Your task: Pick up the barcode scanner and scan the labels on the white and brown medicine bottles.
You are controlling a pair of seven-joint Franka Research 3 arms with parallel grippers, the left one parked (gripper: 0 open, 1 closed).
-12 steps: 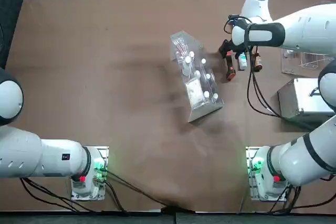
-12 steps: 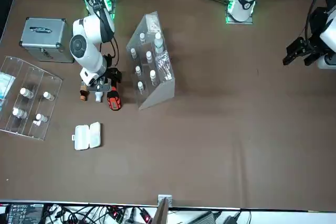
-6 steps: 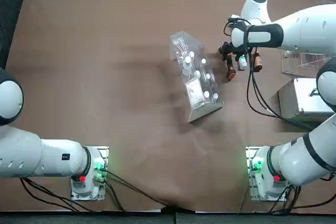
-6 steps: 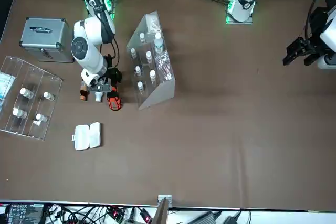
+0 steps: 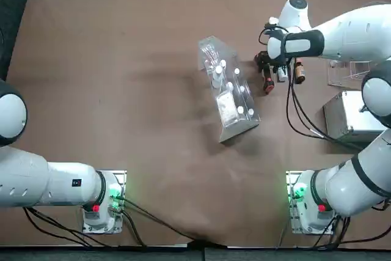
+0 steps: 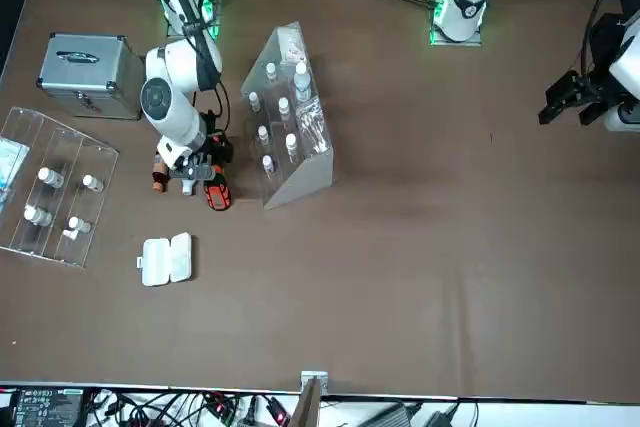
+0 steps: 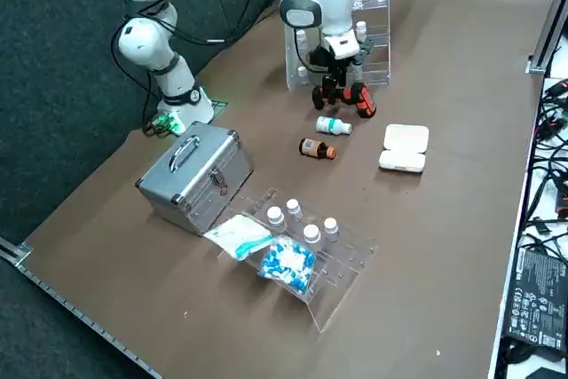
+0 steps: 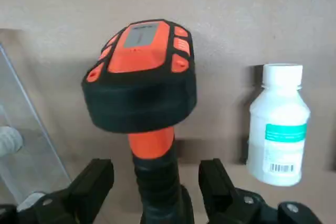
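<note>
Seen from overhead, left to right: the angled clear vial rack (image 5: 229, 99) is set on the desk (image 5: 122, 120); next, the barcode scanner (image 8: 139, 77) is seen on the desk, its handle flanked by the wide-parted fingers of the right claw (image 8: 156, 170), nothing gripped. Just beside it the white bottle (image 8: 281, 129) is seen, then the brown bottle (image 5: 299, 73), and the silver case (image 5: 354, 115) is placed nearer the robot.

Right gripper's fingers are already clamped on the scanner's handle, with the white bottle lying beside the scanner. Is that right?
Not quite: the right wrist view shows the right gripper open, its fingers apart on either side of the scanner's handle. The white bottle does lie beside the scanner.
</note>
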